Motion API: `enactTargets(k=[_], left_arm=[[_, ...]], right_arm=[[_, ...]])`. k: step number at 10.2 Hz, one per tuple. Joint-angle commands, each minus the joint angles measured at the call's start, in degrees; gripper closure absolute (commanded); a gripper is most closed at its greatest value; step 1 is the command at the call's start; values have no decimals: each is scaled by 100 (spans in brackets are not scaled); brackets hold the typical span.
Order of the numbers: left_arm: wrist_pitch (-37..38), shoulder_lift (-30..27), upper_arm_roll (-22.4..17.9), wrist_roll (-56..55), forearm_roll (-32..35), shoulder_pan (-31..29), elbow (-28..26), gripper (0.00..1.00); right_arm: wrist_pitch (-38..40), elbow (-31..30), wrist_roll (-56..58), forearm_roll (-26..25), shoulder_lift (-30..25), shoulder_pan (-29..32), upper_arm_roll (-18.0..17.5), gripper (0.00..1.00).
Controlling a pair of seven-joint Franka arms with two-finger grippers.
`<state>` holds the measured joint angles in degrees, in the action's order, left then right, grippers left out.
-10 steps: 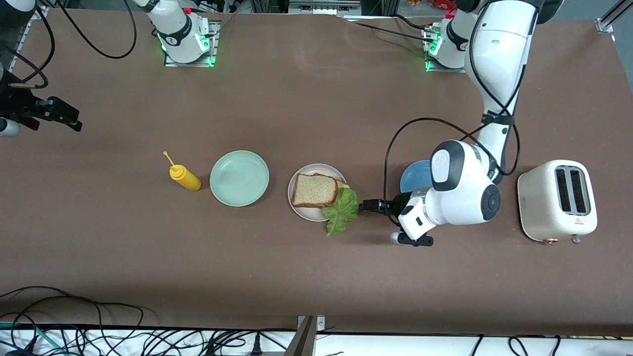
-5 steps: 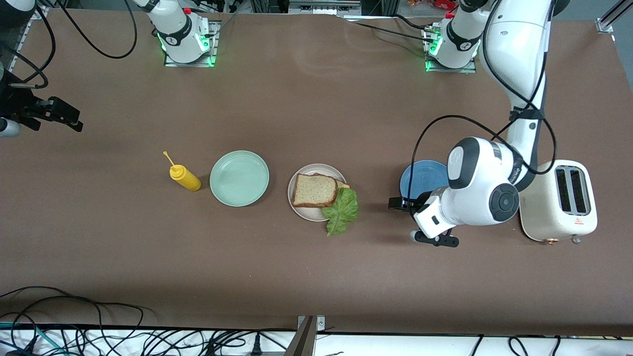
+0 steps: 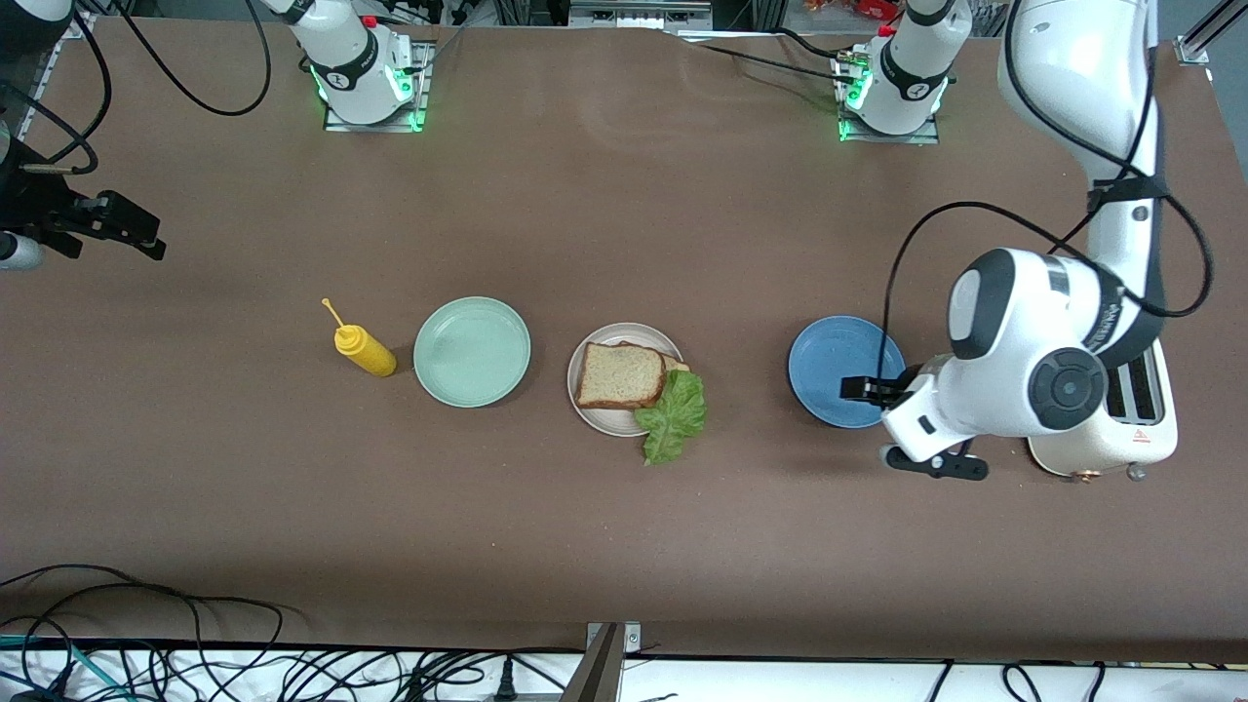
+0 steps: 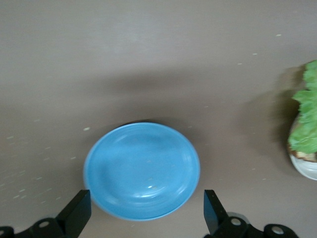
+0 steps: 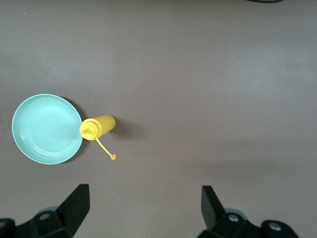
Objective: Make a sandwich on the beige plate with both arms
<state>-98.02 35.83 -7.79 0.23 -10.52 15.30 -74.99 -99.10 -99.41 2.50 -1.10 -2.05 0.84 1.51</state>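
In the front view we counted three plates in a row across the middle of the frame: a mint plate (image 3: 472,351), the beige plate (image 3: 597,417) and a blue plate (image 3: 829,370). The sandwich (image 3: 624,376) lay on the beige plate, one bread slice on top, with one lettuce leaf (image 3: 673,417) hanging over the rim toward the bottom of the frame. One yellow bottle (image 3: 363,349) stood left of the mint plate. One toaster (image 3: 1141,429) sat at right, partly under the left arm, bearing a small red warning triangle; we could read no writing on it. The left gripper (image 3: 858,388) hung over the blue plate's right edge, fingers spread and empty. The right gripper (image 3: 122,229) waited at the frame's left edge.

In the left wrist view, one blue plate (image 4: 142,170) lay centre, with both spread fingertips (image 4: 75,213) at the bottom and lettuce (image 4: 306,119) at the right edge.

In the right wrist view, one mint plate (image 5: 47,129) and one bottle (image 5: 97,127) lay at left, with released, empty fingertips (image 5: 75,203) below.
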Motion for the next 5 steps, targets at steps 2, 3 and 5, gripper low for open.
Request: enactTargets(k=[2,3,5], left_arm=[[204,-357,32,144,760,-194,-156,0],[292,-445,32,153,866,-264,-156,0],[450,-682,32,424,955,-466,-156,0]], right_arm=[[-4,176,-21,84,11,-57,-45,0],[5,185,-21,84,29,-66,-45,0],[14,167,-21,93,29,-57,-36,0]])
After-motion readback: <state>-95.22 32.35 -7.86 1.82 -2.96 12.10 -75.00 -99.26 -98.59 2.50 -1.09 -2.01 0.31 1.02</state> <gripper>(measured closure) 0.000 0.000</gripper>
